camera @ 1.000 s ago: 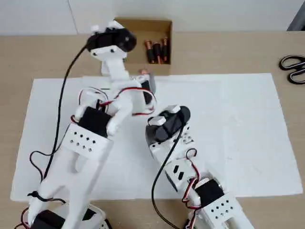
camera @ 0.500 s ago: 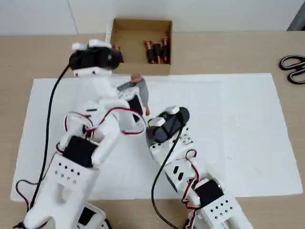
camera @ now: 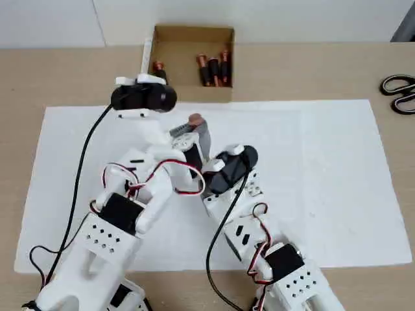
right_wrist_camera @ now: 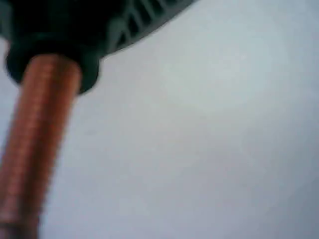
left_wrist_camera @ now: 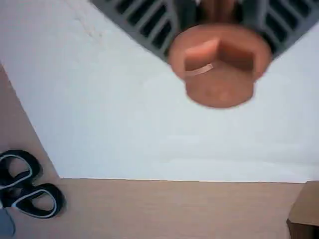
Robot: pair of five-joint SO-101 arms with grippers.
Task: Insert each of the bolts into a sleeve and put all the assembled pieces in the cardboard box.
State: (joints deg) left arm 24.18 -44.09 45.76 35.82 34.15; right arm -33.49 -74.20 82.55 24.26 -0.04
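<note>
High view: the left gripper (camera: 197, 129) is over the white sheet (camera: 311, 181), near the cardboard box (camera: 170, 35), with its fingers clamped on a copper bolt (camera: 195, 120). The bolt head points toward the box. Its long axis runs back toward the right arm (camera: 237, 207), and the shank is hidden by a grey finger (camera: 203, 137). The right arm's wrist housing hides whatever lies beneath it. Assembled pieces (camera: 213, 69) lie in the box. The sheet rests on a wooden table (camera: 311, 71), with scissors (camera: 399, 92) at the table's far right edge.

Left wrist view: the hexagonal bolt head faces the camera and is blurred. The shank recedes between two ribbed grey fingers cut off at the frame edge. A corner of the box shows at the frame edge.

Right wrist view: the right gripper (right_wrist_camera: 55, 30) is closed on a black sleeve (right_wrist_camera: 50, 57), and its ribbed finger (right_wrist_camera: 144, 17) is partly cut off. A copper threaded shaft (right_wrist_camera: 37, 154) protrudes from the sleeve and runs out of frame, so its end is not visible. Whether this shaft belongs to the same bolt cannot be determined.
</note>
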